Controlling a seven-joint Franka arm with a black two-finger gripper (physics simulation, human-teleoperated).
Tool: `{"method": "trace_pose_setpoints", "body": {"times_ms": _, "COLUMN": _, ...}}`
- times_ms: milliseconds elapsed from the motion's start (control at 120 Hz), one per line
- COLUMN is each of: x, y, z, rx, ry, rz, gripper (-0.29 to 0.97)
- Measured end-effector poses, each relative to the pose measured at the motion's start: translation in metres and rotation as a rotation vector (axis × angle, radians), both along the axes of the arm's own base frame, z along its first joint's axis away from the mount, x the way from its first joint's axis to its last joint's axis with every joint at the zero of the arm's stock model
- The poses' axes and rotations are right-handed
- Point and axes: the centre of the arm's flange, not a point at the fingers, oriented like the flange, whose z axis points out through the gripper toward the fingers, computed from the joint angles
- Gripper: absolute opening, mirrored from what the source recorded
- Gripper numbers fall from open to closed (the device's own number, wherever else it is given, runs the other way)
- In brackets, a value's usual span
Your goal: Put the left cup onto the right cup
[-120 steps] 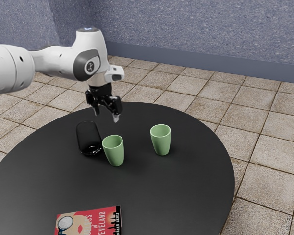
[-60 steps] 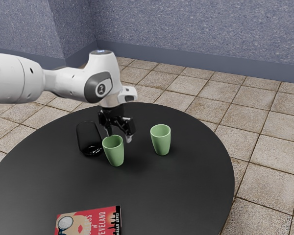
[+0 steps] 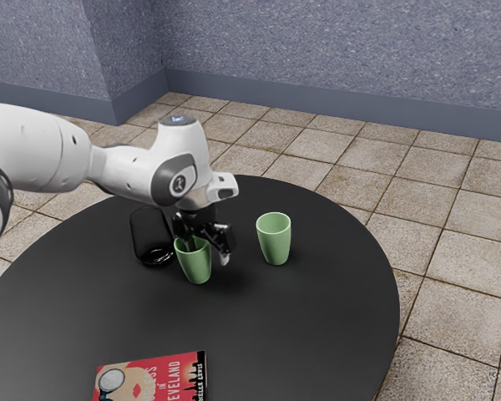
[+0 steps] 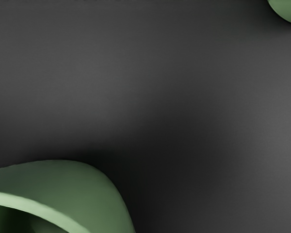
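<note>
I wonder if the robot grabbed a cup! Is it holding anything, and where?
Nothing is held. The open black gripper hangs at the rim of the green cup on the exterior view's left, standing on the black table.

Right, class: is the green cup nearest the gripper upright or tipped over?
Upright: the left cup stands on its base on the table, open rim facing up.

The white arm [image 3: 83, 163] is stretched out low, with the wrist [image 3: 182, 177] bent so that it is set directly above the jaws. The black gripper [image 3: 207, 247] is pointed straight down, its fingers [image 3: 225, 250] held apart.
</note>
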Motion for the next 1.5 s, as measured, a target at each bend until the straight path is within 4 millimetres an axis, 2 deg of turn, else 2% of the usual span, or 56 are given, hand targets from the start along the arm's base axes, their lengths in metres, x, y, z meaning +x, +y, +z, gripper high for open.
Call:
{"method": "trace_pose_setpoints", "body": {"times_ms": 33, "x": 0.001, "y": 0.0, "z": 0.001, "rx": 0.002, "ry": -0.007, "rz": 0.001, "gripper": 0.62}}
{"method": "trace_pose_setpoints", "body": {"times_ms": 183, "x": 0.003, "y": 0.0, "z": 0.009, "rx": 0.008, "ry": -0.03, "rz": 0.0, "gripper": 0.23}}
{"method": "trace_pose_setpoints", "body": {"times_ms": 308, "x": 0.003, "y": -0.001, "z": 0.013, "rx": 0.01, "ry": -0.035, "rz": -0.002, "gripper": 0.06}}
{"method": "trace_pose_setpoints", "body": {"times_ms": 483, "x": 0.001, "y": 0.002, "z": 0.008, "rx": 0.027, "ry": -0.017, "rz": -0.005, "gripper": -0.05}}
{"method": "trace_pose_setpoints", "body": {"times_ms": 817, "x": 0.001, "y": 0.005, "z": 0.018, "rx": 0.039, "ry": -0.024, "rz": 0.004, "gripper": -0.09}}
{"method": "trace_pose_setpoints", "body": {"times_ms": 1050, "x": 0.002, "y": -0.007, "z": 0.074, "rx": 0.049, "ry": -0.079, "rz": -0.016, "gripper": -0.1}}
{"method": "trace_pose_setpoints", "body": {"times_ms": 1383, "x": 0.037, "y": -0.057, "z": 0.171, "rx": 0.118, "ry": -0.149, "rz": -0.1, "gripper": -0.1}}
{"method": "trace_pose_setpoints", "body": {"times_ms": 1500, "x": 0.046, "y": -0.081, "z": 0.186, "rx": 0.136, "ry": -0.153, "rz": -0.131, "gripper": -0.1}}
